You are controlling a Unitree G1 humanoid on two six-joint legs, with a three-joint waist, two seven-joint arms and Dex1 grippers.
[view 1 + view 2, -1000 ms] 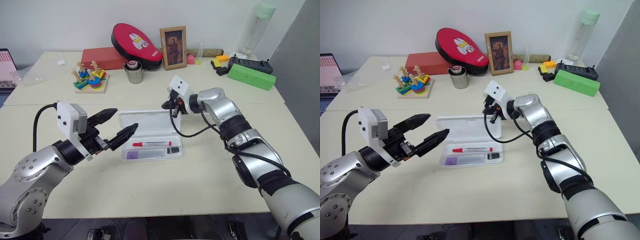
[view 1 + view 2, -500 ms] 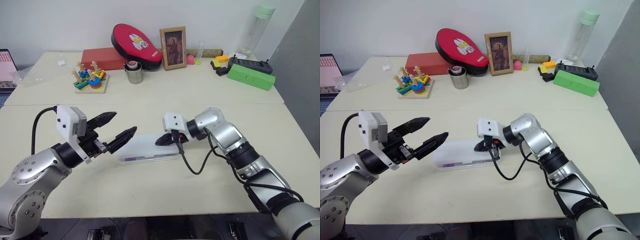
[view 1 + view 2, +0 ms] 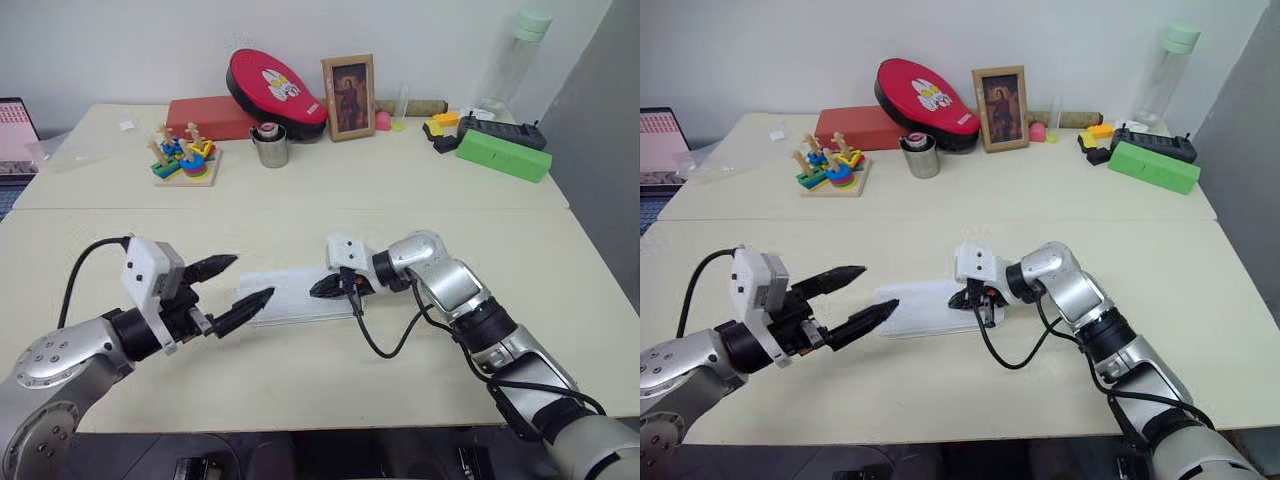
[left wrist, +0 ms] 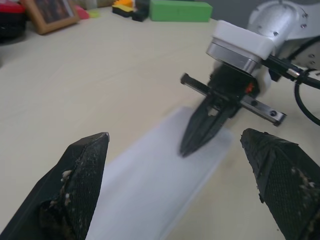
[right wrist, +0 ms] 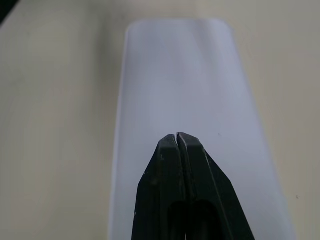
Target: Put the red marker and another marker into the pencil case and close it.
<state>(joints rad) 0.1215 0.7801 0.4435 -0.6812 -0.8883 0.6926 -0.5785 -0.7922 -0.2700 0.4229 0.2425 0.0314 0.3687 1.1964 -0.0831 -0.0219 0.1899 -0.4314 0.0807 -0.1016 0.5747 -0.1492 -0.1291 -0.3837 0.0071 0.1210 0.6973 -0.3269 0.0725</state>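
**Closing the pencil case**

My left hand [image 3: 232, 283] hovers spread wide just beside the pencil case [image 3: 290, 296]; my right hand [image 3: 326, 287], fingers together, presses its lid. A second ago it stood open, markers showing. Next I'd press it firmly shut, then lift off

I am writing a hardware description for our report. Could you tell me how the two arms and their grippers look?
Both arms have rounded silver-grey metal segments with dark joints. Each wrist carries a white boxy camera housing, with a black cable looping out from it. The left gripper and right gripper each have two black pointed fingers; the left wrist view shows their inner faces finely textured and scuffed with pale specks.
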